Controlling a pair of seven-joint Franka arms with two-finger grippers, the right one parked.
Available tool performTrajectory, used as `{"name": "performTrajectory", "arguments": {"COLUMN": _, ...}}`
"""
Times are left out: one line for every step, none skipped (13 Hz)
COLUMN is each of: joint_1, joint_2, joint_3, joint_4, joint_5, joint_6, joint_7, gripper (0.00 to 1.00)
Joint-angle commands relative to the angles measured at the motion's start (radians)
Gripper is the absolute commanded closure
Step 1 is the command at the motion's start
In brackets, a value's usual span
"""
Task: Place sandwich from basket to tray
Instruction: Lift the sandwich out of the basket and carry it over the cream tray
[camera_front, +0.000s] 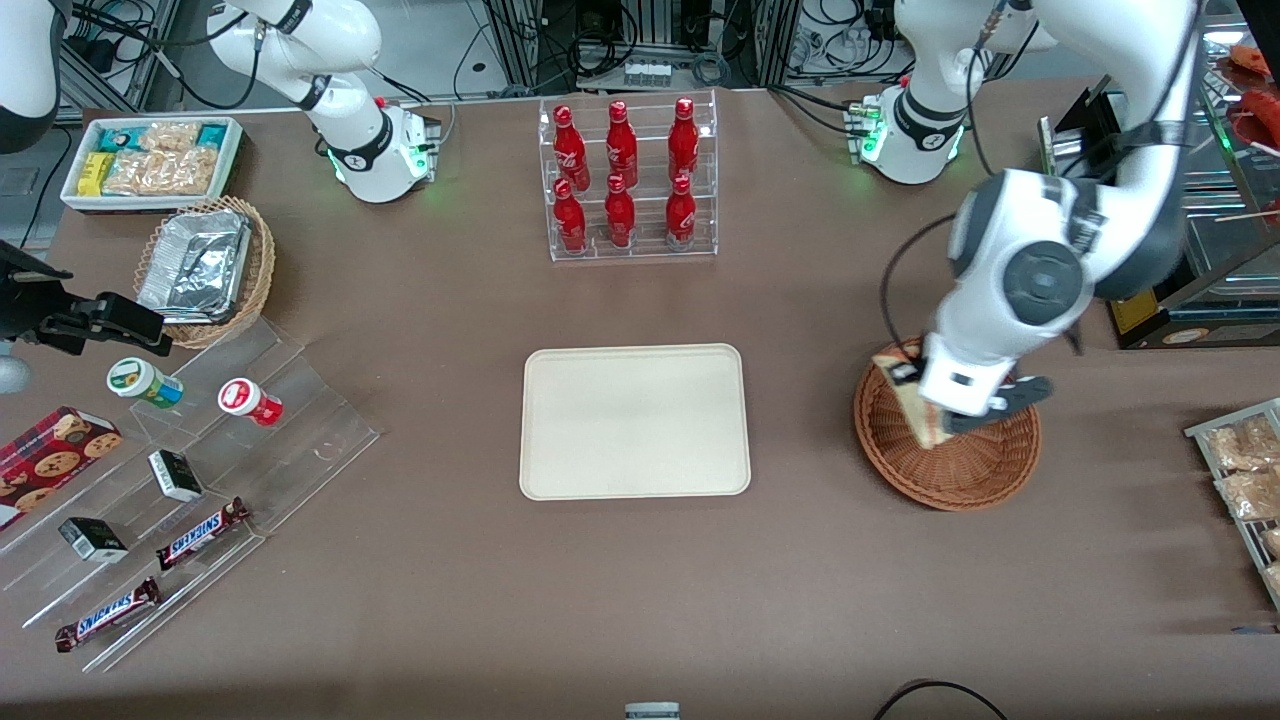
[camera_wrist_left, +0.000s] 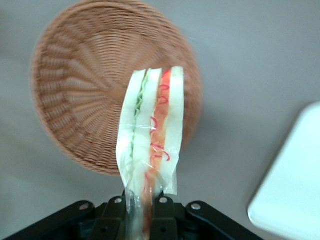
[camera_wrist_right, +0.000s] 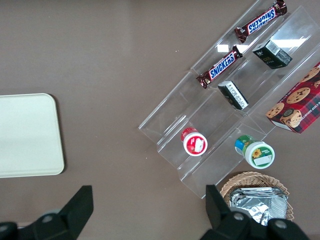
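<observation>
My left gripper (camera_front: 938, 412) hangs over the round reddish-brown wicker basket (camera_front: 950, 475) and is shut on the sandwich (camera_front: 912, 408). The wrist view shows the sandwich (camera_wrist_left: 150, 132) as a plastic-wrapped wedge with green and red filling, pinched at its narrow end in the gripper (camera_wrist_left: 141, 207). It is held clear above the basket (camera_wrist_left: 80, 90), which has nothing else in it. The cream-white tray (camera_front: 634, 421) lies flat mid-table, toward the parked arm from the basket, and its rounded corner (camera_wrist_left: 295, 190) shows in the wrist view.
A clear rack of red bottles (camera_front: 627, 180) stands farther from the front camera than the tray. Packaged snacks on a wire rack (camera_front: 1240, 470) lie at the working arm's end. A dark oven sits close to the basket. Stepped acrylic shelves (camera_front: 180, 480) hold snacks at the parked arm's end.
</observation>
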Motion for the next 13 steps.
{"name": "performTrajectory", "arguments": {"joint_1": -0.110, "joint_2": 0.068, "joint_3": 0.010, "joint_4": 0.077, "joint_5": 0.017, "joint_6": -0.019, "joint_7": 0.044, "gripper": 1.00}}
{"name": "performTrajectory", "arguments": {"joint_1": -0.153, "joint_2": 0.108, "joint_3": 0.010, "joint_4": 0.116, "joint_5": 0.015, "joint_6": -0.019, "joint_7": 0.043, "gripper": 1.00}}
{"name": "performTrajectory", "arguments": {"joint_1": -0.195, "joint_2": 0.150, "joint_3": 0.010, "joint_4": 0.156, "joint_5": 0.014, "joint_6": -0.019, "joint_7": 0.038, "gripper": 1.00}}
{"name": "performTrajectory", "arguments": {"joint_1": -0.233, "joint_2": 0.195, "joint_3": 0.010, "joint_4": 0.199, "joint_5": 0.007, "joint_6": -0.016, "joint_7": 0.024, "gripper": 1.00}}
{"name": "performTrajectory", "arguments": {"joint_1": -0.267, "joint_2": 0.237, "joint_3": 0.010, "joint_4": 0.239, "joint_5": 0.003, "joint_6": -0.013, "joint_7": 0.021, "gripper": 1.00}}
{"name": "performTrajectory", "arguments": {"joint_1": -0.305, "joint_2": 0.291, "joint_3": 0.010, "joint_4": 0.290, "joint_5": 0.001, "joint_6": -0.011, "joint_7": -0.011, "gripper": 1.00}}
{"name": "performTrajectory", "arguments": {"joint_1": -0.337, "joint_2": 0.352, "joint_3": 0.010, "joint_4": 0.340, "joint_5": 0.003, "joint_6": -0.010, "joint_7": -0.063, "gripper": 1.00}}
{"name": "performTrajectory", "arguments": {"joint_1": -0.364, "joint_2": 0.409, "joint_3": 0.010, "joint_4": 0.396, "joint_5": 0.003, "joint_6": -0.005, "joint_7": -0.077, "gripper": 1.00}}
{"name": "performTrajectory", "arguments": {"joint_1": -0.381, "joint_2": 0.461, "joint_3": 0.008, "joint_4": 0.443, "joint_5": 0.003, "joint_6": 0.006, "joint_7": -0.076, "gripper": 1.00}}
{"name": "performTrajectory", "arguments": {"joint_1": -0.388, "joint_2": 0.492, "joint_3": 0.008, "joint_4": 0.463, "joint_5": 0.001, "joint_6": 0.033, "joint_7": -0.074, "gripper": 1.00}}
{"name": "performTrajectory", "arguments": {"joint_1": -0.390, "joint_2": 0.507, "joint_3": 0.001, "joint_4": 0.465, "joint_5": 0.001, "joint_6": 0.068, "joint_7": -0.066, "gripper": 1.00}}
{"name": "performTrajectory", "arguments": {"joint_1": -0.388, "joint_2": 0.521, "joint_3": -0.013, "joint_4": 0.465, "joint_5": 0.003, "joint_6": 0.106, "joint_7": -0.065, "gripper": 1.00}}
{"name": "performTrajectory", "arguments": {"joint_1": -0.388, "joint_2": 0.538, "joint_3": -0.018, "joint_4": 0.470, "joint_5": 0.001, "joint_6": 0.124, "joint_7": -0.048, "gripper": 1.00}}
